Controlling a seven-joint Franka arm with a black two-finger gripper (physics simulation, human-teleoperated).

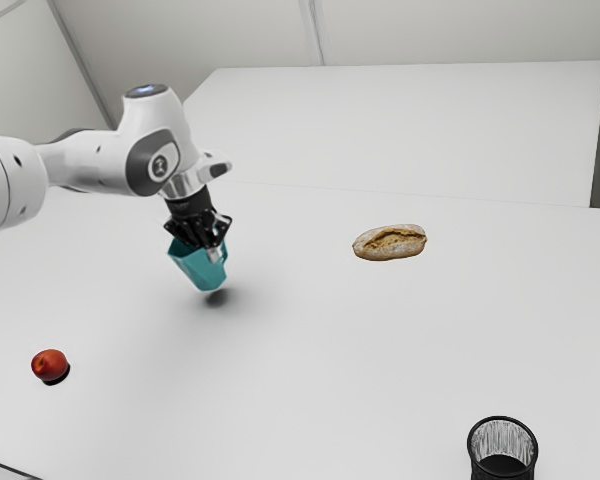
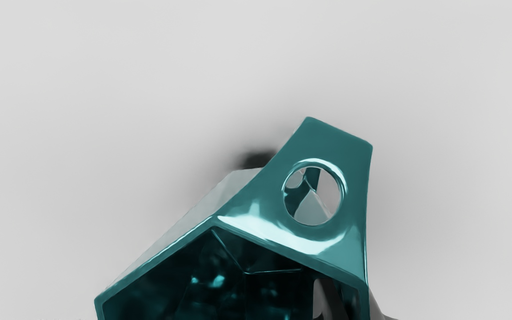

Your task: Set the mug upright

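The teal mug (image 1: 199, 268) hangs just above the tabletop (image 1: 310, 370), directly under the black gripper (image 1: 212, 250), with its shadow (image 1: 216, 298) close beneath its base. Its mouth opens upward toward the gripper, but its long axis leans: the base swings down toward the exterior view's right, the mouth toward the left. The handle (image 2: 338, 133) juts out beside the grip. One finger is inside the mouth, the other outside, so the gripper has the mug pinched by its wall, though the contact itself is hard to make out from here. I'd say what counts now is taking out that lean, so the base meets the surface flat before any letting go.

Farther out, a crusty loaf (image 1: 390, 242) lies nearer the tabletop's far edge, toward the exterior view's right; a red apple (image 1: 49, 365) sits toward its left, well away from that edge.
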